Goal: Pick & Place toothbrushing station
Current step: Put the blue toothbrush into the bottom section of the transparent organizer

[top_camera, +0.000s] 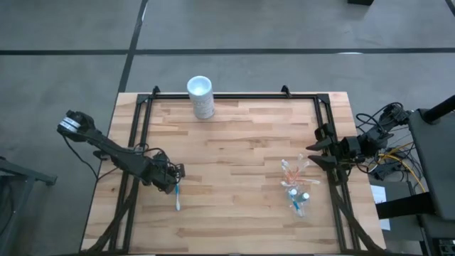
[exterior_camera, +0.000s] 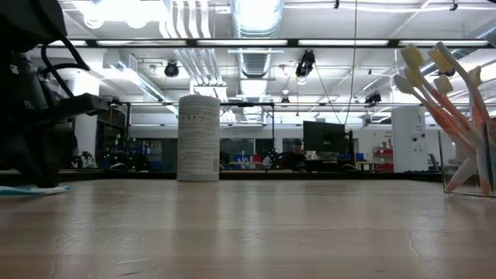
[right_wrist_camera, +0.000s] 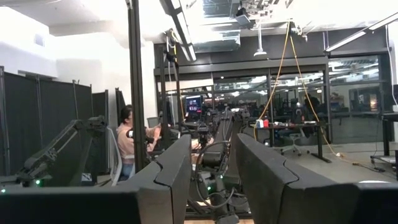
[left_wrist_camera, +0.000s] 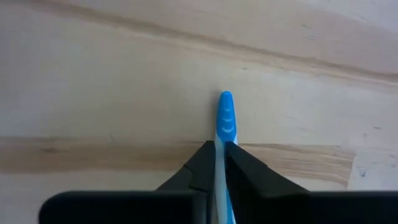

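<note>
High view: the left gripper is clenching a blue toothbrush lying flat, pointing toward the table's near edge; the right gripper is waiting released beside the cup.

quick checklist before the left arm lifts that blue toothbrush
1. Left gripper closed on the blue-and-white toothbrush: ok, fingers pinch the handle in the left wrist view.
2. Brush lying flat on the table: ok.
3. Clear cup upright to receive it: ok, it stands upright in the low view, with orange-and-white toothbrushes fanned out.
4. Right gripper out of the way: ok, open at the table's right edge.
5. White cup clear of the path: ok, at the far edge.
</note>
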`<state>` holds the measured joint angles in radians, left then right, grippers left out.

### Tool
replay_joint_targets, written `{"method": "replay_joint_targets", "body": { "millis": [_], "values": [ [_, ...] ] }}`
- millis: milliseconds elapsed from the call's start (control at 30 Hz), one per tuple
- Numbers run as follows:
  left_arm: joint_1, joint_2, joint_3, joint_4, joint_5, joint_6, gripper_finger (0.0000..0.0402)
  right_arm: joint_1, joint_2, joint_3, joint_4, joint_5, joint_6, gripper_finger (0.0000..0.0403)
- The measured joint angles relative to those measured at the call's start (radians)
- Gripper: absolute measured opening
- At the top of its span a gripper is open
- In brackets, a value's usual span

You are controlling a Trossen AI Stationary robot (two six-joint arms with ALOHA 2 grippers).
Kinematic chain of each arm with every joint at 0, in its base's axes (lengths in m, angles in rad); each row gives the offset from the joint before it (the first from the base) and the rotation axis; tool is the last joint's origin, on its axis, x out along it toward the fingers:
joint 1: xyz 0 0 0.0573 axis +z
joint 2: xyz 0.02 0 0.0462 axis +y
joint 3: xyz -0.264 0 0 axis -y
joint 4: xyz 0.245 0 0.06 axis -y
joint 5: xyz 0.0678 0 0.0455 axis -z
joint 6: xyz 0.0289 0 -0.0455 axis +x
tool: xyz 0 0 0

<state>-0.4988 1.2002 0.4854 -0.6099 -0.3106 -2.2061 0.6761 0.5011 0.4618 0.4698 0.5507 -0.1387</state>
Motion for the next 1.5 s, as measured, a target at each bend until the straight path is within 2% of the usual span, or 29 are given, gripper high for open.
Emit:
{"method": "replay_joint_targets", "body": {
  "millis": [167, 433, 567, 1033, 1500],
  "values": [
    [0.000, -0.010, 0.008, -0.003, 0.014, -0.062, 0.0065, 0.000, 0.000, 0.000, -0.001, 0.000, 0.000, 0.0121],
    [0.000, -0.003, 0.011, 0.045, 0.002, -0.070, 0.0162, 0.000, 0.000, 0.000, -0.001, 0.000, 0.000, 0.0131],
    [0.000, 0.010, 0.011, 0.062, 0.002, -0.067, 0.0189, 0.000, 0.000, 0.000, -0.001, 0.000, 0.000, 0.0131],
    [0.007, 0.027, 0.007, 0.073, 0.022, -0.059, 0.0191, 0.000, 0.000, 0.000, -0.001, 0.000, 0.000, 0.0120],
    [0.067, 0.029, 0.080, -0.082, 0.269, -0.031, 0.0190, 0.000, 0.000, 0.000, -0.001, 0.000, 0.000, 0.0130]
  ]
}}
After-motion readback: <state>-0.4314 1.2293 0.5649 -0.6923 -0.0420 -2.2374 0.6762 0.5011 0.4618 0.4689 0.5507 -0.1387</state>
